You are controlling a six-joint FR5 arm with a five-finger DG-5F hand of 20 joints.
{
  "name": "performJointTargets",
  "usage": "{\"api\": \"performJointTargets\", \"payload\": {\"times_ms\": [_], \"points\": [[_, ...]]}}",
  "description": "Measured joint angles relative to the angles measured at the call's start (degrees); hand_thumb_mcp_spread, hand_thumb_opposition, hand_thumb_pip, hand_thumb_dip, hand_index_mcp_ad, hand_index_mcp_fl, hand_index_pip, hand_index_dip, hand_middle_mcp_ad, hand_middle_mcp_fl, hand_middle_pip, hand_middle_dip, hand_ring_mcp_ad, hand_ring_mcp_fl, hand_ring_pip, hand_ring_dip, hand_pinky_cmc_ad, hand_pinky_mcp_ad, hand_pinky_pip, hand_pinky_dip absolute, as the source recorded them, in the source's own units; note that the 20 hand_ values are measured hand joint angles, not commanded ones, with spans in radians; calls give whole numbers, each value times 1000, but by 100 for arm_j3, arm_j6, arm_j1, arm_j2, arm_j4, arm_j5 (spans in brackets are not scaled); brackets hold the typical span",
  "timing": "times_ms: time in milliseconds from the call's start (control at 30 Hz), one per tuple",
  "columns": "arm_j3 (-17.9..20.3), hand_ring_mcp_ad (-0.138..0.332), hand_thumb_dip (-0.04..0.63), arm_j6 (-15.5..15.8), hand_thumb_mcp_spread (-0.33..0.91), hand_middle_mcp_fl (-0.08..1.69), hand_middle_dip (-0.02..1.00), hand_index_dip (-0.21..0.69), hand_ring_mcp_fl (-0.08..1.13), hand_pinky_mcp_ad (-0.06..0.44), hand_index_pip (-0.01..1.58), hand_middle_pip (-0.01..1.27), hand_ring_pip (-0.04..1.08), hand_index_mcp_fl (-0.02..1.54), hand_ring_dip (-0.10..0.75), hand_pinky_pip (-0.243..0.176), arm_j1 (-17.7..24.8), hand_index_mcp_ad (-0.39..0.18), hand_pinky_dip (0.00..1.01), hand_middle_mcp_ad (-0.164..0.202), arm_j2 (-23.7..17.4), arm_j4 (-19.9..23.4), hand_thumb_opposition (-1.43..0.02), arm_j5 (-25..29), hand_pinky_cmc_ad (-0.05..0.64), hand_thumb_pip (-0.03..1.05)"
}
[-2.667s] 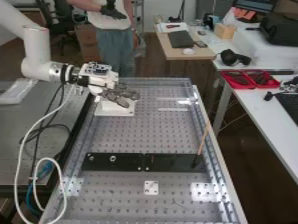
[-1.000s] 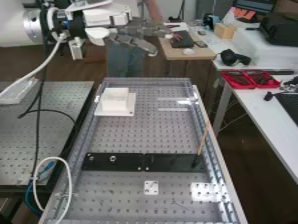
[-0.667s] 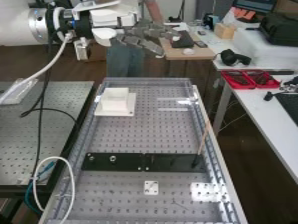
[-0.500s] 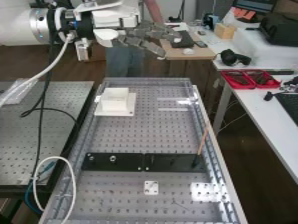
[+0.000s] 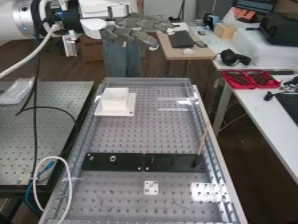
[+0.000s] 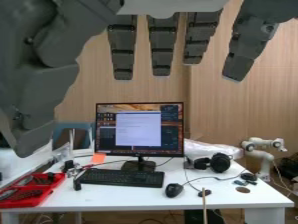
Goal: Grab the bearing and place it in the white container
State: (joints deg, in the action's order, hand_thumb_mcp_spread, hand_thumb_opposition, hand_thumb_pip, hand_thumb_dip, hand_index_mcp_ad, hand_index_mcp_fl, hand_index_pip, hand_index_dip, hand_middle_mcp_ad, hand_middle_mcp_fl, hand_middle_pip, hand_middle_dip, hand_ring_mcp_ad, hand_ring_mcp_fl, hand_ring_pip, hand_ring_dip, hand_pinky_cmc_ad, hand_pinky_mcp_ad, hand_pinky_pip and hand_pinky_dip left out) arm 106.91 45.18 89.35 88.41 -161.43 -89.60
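White and square-sided, the container (image 5: 115,102) is set on a pale base (image 5: 124,113) toward the far end of the perforated bench (image 5: 136,136). Above and beyond that end, the hand (image 5: 136,31) is held in the air, its fingers extended and spread apart, well away from the container. Which piece is the bearing cannot be told for certain; a small round metal part (image 5: 113,158) is seen on the dark strip (image 5: 169,162) laid across the bench. A thin stick (image 5: 203,140) is tilted at the strip's other end. In the wrist view, a monitor (image 6: 138,151) is stood behind a keyboard (image 6: 123,177), with headphones (image 6: 220,162) and a mouse (image 6: 173,190) placed nearby.
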Motion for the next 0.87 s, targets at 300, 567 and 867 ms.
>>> {"api": "performJointTargets", "payload": {"times_ms": [300, 567, 867], "points": [[93, 131, 113, -130, 264, 134, 199, 164, 12, 347, 105, 127, 112, 272, 87, -80, -289, -129, 340, 75, -132, -42, -716, -425, 414, 417], [42, 133, 113, -326, 264, 134, 199, 164, 12, 347, 105, 127, 112, 271, 87, -80, -527, -127, 340, 75, -58, -206, -716, -831, 414, 417], [47, 133, 113, -319, 264, 134, 199, 164, 12, 347, 105, 127, 112, 271, 87, -80, -630, -126, 340, 75, -95, -345, -716, -884, 414, 417]]}}
